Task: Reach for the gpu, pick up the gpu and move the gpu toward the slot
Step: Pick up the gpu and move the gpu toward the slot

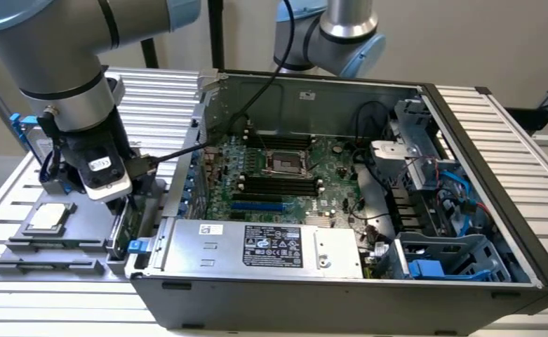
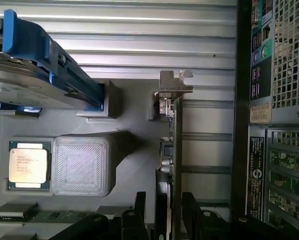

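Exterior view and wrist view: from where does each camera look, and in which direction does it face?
Exterior view: off the arm, high up, looking down into the open computer case; the arm and gripper show at the exterior view's left.
Wrist view: on the wrist, looking straight down along the open gripper at the gpu standing on edge in the gray holder.
Both share the gpu, the holder, the processor chip and the case.

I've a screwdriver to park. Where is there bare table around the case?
Bare slatted table lies in front of the grey fixture, nearest the exterior camera, and beside the case on the exterior view's right. The fixture is crowded: processor chip, hard drive and gpu, with the end effector at the gpu.
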Tool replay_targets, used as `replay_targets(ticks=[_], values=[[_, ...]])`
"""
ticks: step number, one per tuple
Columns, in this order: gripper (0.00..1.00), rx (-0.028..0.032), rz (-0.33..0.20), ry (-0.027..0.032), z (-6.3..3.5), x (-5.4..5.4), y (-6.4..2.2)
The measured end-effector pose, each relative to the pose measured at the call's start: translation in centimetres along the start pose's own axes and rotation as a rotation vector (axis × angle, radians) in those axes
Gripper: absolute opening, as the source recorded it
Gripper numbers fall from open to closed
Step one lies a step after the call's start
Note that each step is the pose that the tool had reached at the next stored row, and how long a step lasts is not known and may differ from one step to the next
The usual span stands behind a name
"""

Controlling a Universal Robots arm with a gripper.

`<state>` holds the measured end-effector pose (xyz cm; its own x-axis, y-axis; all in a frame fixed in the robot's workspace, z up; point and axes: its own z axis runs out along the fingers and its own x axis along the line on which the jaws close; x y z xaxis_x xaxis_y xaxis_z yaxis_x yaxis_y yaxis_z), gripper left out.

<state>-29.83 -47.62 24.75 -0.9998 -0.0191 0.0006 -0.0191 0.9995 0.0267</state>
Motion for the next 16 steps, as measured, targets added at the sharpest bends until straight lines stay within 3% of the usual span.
replay_targets(ticks=[16], values=[[0.42,0.0101,0.017,-0.0002,0.53,0.0,-0.01]])
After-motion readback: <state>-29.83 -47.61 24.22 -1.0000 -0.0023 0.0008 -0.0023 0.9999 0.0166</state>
